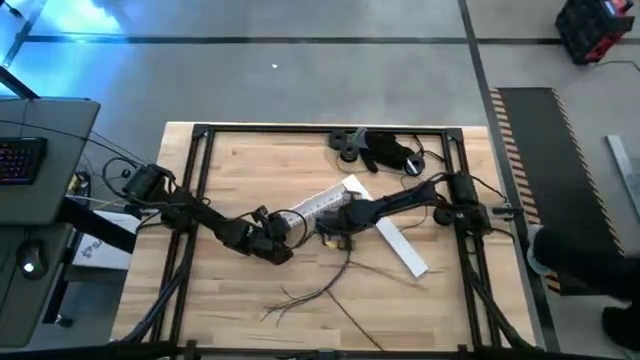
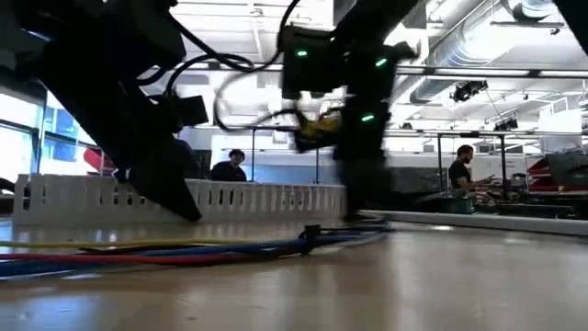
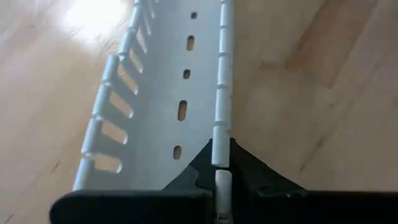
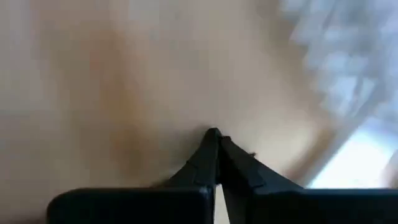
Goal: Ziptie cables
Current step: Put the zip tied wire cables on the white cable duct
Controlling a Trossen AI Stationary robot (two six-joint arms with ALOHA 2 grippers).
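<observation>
The cables lie loose on the wooden table near its front, their ends splayed. In the low view they run along the tabletop as red, blue and dark strands. A white slotted duct lies at the table's middle. My left gripper stands at the duct's left end and is shut on it. My right gripper hangs just right of it, above the cables' far end, fingers shut over bare wood with nothing seen between them. My left gripper pinches one of the white duct's slotted side walls between its two fingers, at the end of the duct. The fingers lie in line with the wall, which runs away from them lengthwise. The duct's floor rests on the table.
A flat white strip lies right of centre. A bulky black gadget with a thin cord sits at the far edge. A black metal frame borders the table. People show in the room beyond.
</observation>
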